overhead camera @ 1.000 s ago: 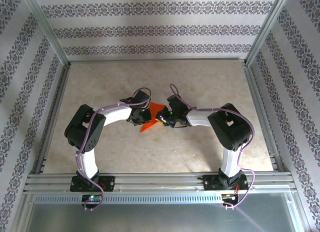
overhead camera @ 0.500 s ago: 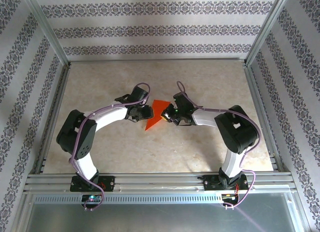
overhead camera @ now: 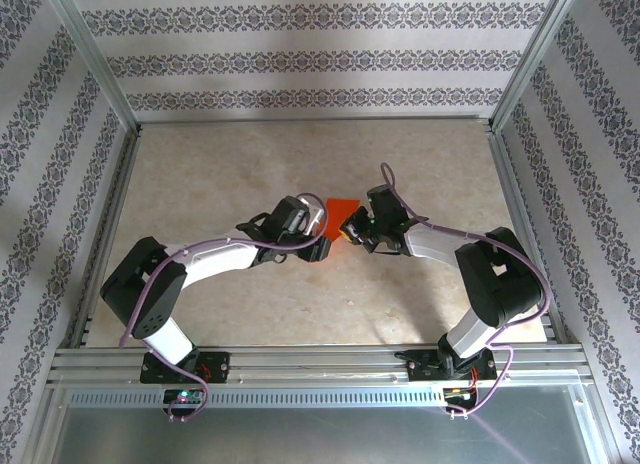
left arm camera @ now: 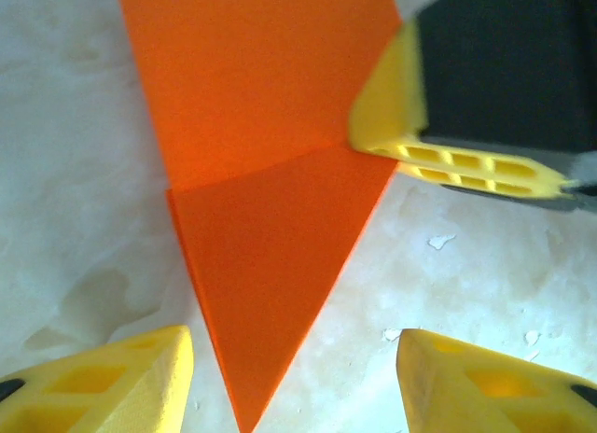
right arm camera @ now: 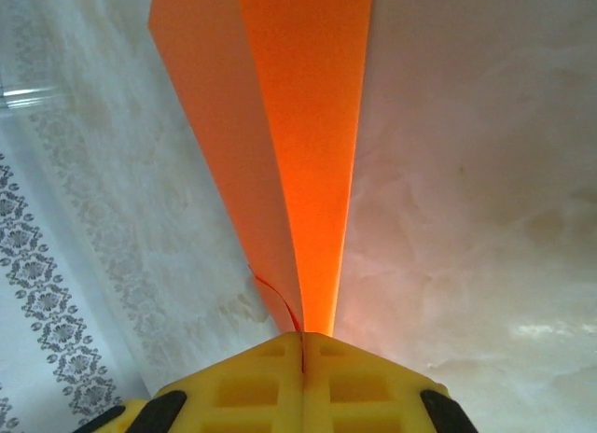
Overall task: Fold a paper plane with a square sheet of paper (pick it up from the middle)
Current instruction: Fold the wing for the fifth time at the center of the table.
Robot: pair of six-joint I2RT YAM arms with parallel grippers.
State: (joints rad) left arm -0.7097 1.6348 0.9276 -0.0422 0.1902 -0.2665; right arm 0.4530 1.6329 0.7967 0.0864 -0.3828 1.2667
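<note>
The left end effector (left arm camera: pixel 294 358) is low over the worktop (overhead camera: pixel 220 164) with its yellow fingers well apart and nothing between them but the tip of the orange paper sheet (left arm camera: pixel 261 106), which neither finger touches. This looks like a release or a re-approach. With the jaws wide on either side of the point, they could close on it or press it down without knocking the sheet.

The sheet is at the middle of the worktop, between the two arms. It is already part-folded, with a crease running across it and the nearer half narrowed to a triangle. Whether it rests on the surface or hangs just above it, I cannot tell.

The right end effector (right arm camera: pixel 301 340) is clamped tight on the sheet's right edge, beside the crease. Two layers fan out from that pinch, so this arm is probably anchoring the paper so the fold stays in place.

From overhead, the long axis runs from the far side toward the arm bases. The blunt end is farther away, and the pointed end aims nearer and slightly left, into the left jaws.
</note>
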